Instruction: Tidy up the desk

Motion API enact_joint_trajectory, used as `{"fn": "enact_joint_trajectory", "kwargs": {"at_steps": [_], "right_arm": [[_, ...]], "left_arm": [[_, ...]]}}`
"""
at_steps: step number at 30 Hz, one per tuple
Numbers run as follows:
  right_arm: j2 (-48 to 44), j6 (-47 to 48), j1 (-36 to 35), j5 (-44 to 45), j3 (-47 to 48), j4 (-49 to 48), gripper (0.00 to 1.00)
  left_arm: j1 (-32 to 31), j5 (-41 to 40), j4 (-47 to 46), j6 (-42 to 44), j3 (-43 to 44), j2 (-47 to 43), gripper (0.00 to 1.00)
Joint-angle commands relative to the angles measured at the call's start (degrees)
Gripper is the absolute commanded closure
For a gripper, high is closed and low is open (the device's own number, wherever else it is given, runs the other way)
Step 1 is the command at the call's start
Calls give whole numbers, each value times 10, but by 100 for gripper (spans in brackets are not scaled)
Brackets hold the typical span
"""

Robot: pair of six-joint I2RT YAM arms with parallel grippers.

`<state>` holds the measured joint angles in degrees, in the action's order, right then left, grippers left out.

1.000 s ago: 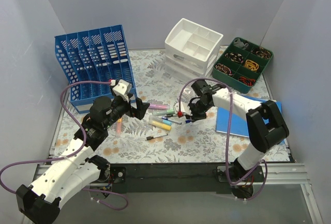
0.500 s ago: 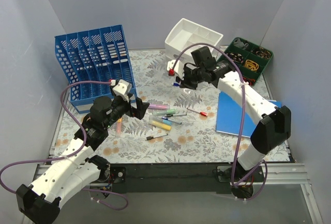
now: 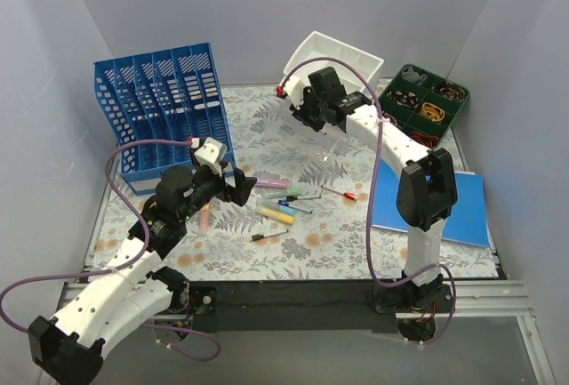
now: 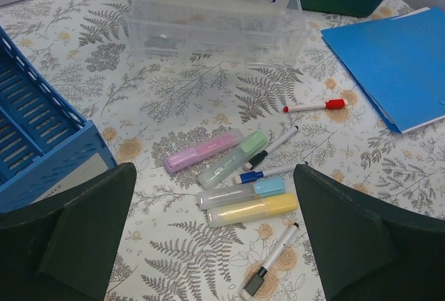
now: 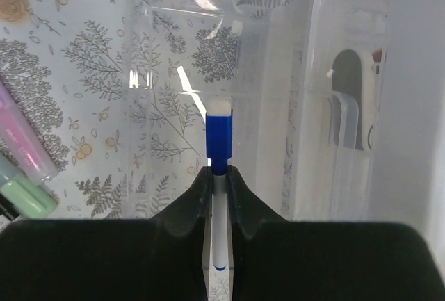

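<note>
Now my right gripper [image 5: 218, 176] clamps 1 blue-capped marker [image 5: 218, 134] cap-forward, likely to drop it into the clear drawer unit [image 5: 278, 51] just ahead, with the desk [image 5: 62, 58] below and my left gripper [image 4: 215, 238] spread wide.

Four pastel plastic highlighters [image 4: 254, 210] and four thin white marker pens [image 4: 313, 106] lay before the left gripper's [image 3: 242, 186] jaws; a fifth, blue-capped pen [image 5: 218, 134] sat between the right gripper's [image 5: 218, 176] jaws.
</note>
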<state>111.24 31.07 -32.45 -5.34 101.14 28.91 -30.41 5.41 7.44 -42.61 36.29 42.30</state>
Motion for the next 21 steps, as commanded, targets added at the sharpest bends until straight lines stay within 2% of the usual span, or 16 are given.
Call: {"fn": "enact_joint_trajectory", "kwargs": {"at_steps": [1,3,4,7,11,12,14,17,21], "right_arm": [[27,-20,5,34,51,-32,89],[35,-22,9,32,56,-31,82],[35,-22,9,31,55,-29,73],[20,-28,10,14,44,-25,62],[-26,-31,10,-26,14,-22,54],[-49,-29,10,-38,6,-18,53],[-90,-4,11,-128,-38,5,52],[-158,42,12,-212,-116,36,51],[-260,76,18,-264,-228,42,51]], "left_arm": [[4,18,-7,5,-6,-13,2],[4,37,-9,0,-9,-18,2],[4,43,-14,-5,-13,-20,2],[4,72,-16,-13,-13,-20,2],[4,115,-14,-9,-11,1,2],[4,129,-12,-10,-11,7,2],[4,148,0,-27,1,24,2],[4,189,24,-84,22,48,3],[4,231,62,-142,30,76,10]]}}
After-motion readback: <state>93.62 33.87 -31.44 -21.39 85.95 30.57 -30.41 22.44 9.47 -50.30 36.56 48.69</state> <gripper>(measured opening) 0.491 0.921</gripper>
